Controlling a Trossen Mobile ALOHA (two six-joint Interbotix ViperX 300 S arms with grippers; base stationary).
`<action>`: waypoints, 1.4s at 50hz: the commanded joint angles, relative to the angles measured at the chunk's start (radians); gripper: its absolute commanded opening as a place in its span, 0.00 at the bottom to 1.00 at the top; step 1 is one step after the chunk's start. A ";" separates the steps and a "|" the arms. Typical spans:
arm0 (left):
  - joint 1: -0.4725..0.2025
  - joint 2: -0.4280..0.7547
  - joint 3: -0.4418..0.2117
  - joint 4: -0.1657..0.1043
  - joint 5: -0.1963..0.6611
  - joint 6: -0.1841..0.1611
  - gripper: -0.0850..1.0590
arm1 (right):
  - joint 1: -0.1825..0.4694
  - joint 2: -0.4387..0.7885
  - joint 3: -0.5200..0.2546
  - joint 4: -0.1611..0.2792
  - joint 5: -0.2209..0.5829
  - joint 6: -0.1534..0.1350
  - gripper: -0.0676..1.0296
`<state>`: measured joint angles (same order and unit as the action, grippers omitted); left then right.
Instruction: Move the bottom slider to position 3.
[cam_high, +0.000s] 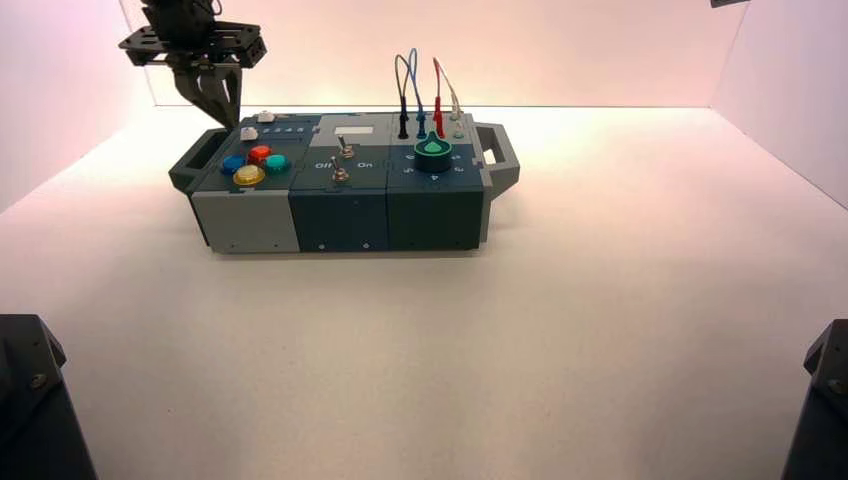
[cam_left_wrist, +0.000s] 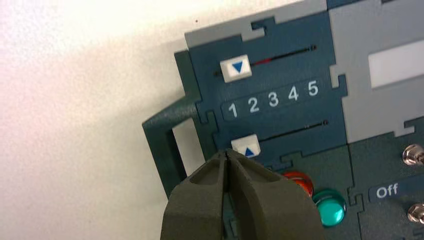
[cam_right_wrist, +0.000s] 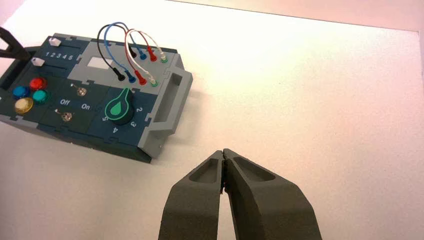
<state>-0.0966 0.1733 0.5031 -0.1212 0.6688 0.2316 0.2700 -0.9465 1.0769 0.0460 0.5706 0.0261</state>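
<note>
The left tool (cam_high: 230, 127) is at work at the left end of the box (cam_high: 345, 225), pointing down beside the two white sliders. Its fingers are closed together, with nothing seen between them. In the left wrist view the fingertips lie right at the edge of the bottom slider (cam_left_wrist: 245, 146), overlapping it in the picture; whether they touch it, I cannot tell.

The bottom slider is a white knob with a blue triangle. It sits at the 1 end of its slot (cam_left_wrist: 295, 131), the rest of the slot running bare along the 2 to 5 side. The top slider (cam_left_wrist: 235, 68), its white twin, also stands at 1, on the other side of the printed row of numbers (cam_left_wrist: 273, 99).

Near the bottom slider are the round push-buttons: red (cam_high: 259, 155), blue (cam_high: 233, 164), green (cam_high: 277, 163) and yellow (cam_high: 248, 175). The middle of the box carries a white display panel (cam_right_wrist: 100, 62) and two metal toggle switches (cam_high: 345, 148) with Off and On lettered between them. The right part has the green rotary dial (cam_high: 432, 154) and, behind it, black, blue, red and white plug wires (cam_right_wrist: 129, 45).

The right tool (cam_right_wrist: 224, 154) waits above the counter (cam_right_wrist: 300, 115), to the right of the box and well apart from it, its fingers closed too.
</note>
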 joint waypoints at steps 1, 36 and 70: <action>0.002 -0.011 -0.032 0.002 -0.005 0.009 0.05 | 0.005 0.003 -0.034 0.005 -0.005 -0.002 0.04; 0.000 0.034 -0.051 0.002 -0.005 0.014 0.05 | 0.005 -0.017 -0.032 0.005 -0.005 -0.002 0.04; -0.049 0.038 -0.048 -0.003 -0.002 0.014 0.05 | 0.005 -0.025 -0.032 0.003 -0.005 -0.002 0.04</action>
<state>-0.1365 0.2240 0.4755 -0.1227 0.6688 0.2408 0.2700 -0.9710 1.0769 0.0460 0.5722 0.0261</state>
